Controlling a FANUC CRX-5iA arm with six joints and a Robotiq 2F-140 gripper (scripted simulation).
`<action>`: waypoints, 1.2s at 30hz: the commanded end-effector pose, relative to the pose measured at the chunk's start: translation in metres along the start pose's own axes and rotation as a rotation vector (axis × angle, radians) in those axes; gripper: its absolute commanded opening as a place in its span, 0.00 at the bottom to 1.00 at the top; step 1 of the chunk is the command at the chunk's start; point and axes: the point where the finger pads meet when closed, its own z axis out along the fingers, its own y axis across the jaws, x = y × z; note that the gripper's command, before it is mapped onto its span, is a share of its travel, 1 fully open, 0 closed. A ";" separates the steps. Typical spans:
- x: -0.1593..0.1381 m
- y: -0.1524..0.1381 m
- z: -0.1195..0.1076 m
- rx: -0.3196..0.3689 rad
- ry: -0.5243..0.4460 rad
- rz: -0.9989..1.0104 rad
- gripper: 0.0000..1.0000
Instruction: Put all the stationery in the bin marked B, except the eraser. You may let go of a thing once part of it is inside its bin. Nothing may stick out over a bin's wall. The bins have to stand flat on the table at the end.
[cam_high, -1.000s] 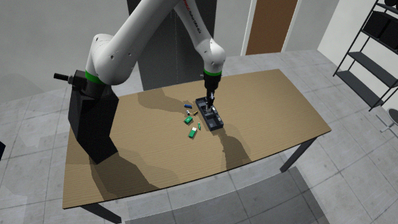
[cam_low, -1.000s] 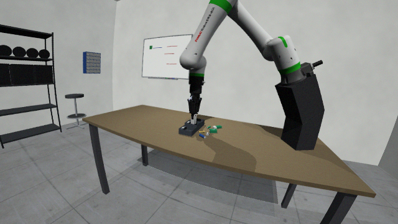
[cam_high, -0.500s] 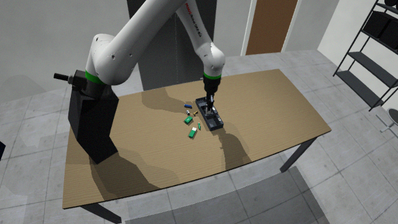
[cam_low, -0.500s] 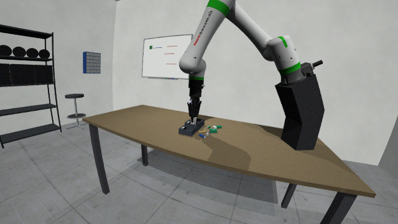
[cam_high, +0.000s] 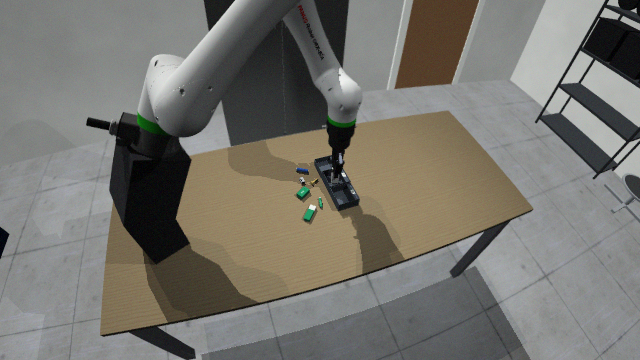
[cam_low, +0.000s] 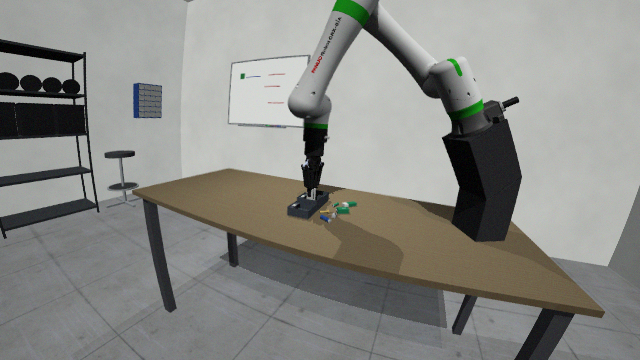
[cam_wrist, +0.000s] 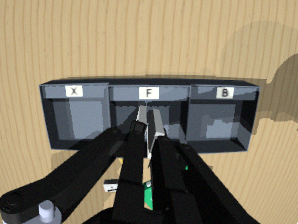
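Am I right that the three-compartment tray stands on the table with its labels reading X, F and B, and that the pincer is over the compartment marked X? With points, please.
Not quite: the pincer (cam_high: 335, 179) (cam_low: 312, 195) (cam_wrist: 146, 117) is over the middle compartment, marked F, as the wrist view shows. The rest of your statement holds.
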 end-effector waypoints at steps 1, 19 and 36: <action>0.000 0.000 0.000 0.000 0.000 0.000 0.05; 0.000 0.000 0.000 0.000 0.000 0.000 0.05; 0.000 0.000 -0.012 0.000 0.000 0.000 0.05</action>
